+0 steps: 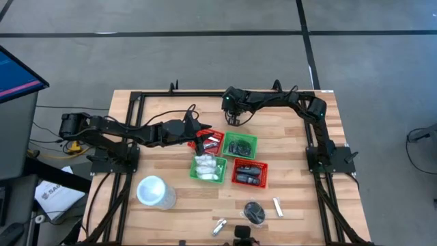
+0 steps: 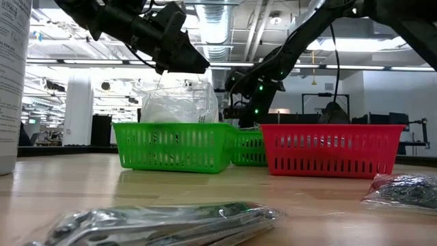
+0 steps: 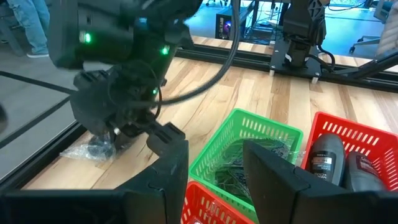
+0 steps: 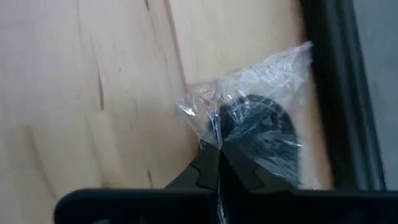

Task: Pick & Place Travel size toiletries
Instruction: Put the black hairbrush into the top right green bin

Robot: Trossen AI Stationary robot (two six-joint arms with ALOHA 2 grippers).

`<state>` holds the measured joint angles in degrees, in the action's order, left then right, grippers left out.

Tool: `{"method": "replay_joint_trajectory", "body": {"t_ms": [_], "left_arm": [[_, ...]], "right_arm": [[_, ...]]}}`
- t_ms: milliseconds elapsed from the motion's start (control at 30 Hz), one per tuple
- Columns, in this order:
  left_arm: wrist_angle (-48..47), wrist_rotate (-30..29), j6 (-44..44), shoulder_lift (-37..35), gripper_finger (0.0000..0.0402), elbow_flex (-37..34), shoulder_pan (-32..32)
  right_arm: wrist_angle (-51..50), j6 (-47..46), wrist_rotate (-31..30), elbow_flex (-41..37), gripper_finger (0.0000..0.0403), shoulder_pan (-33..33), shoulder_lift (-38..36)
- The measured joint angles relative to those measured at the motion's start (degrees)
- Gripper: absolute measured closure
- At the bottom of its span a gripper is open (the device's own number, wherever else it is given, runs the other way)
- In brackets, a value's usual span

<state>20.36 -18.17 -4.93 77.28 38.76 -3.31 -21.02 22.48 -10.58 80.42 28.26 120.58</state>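
One black bundle in clear wrap (image 4: 258, 134) pinched at its plastic edge by fully shut right gripper (image 4: 219, 163), at 12 o'clock of the green basket (image 1: 250, 140), beside the table frame; needs a slow straight lift, thin hold; left gripper (image 3: 214, 162) parted, empty, over the red basket (image 1: 217, 136)

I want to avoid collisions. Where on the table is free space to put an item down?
Bare wood lies between the white cup and the green basket, and right of the red basket. The basket cluster is crowded, with both arms nearby.
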Motion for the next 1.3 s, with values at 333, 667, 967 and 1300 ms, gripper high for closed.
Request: {"method": "replay_joint_trajectory", "body": {"t_ms": [333, 667, 967, 1300], "left_arm": [[0.0, 0.0, 0.0, 0.0, 0.026, 0.0, 0.0], [-0.3, 0.0, 0.0, 0.0, 0.026, 0.0, 0.0], [-1.1, 0.0, 0.0, 0.0, 0.026, 0.0, 0.0], [-1.6, 0.0, 0.0, 0.0, 0.026, 0.0, 0.0]], "right_arm": [[-7.9, -1.6, 0.2, 0.1, 0.0403, -0.3, -8.0], [-18.5, -1.6, 0.2, 0.1, 0.0403, -4.2, -14.4], [-27.1, -5.3, 0.3, 0.1, 0.0403, -8.7, -19.9], [-34.1, -12.7, 0.3, 0.1, 0.0403, -15.4, -24.6]]}}
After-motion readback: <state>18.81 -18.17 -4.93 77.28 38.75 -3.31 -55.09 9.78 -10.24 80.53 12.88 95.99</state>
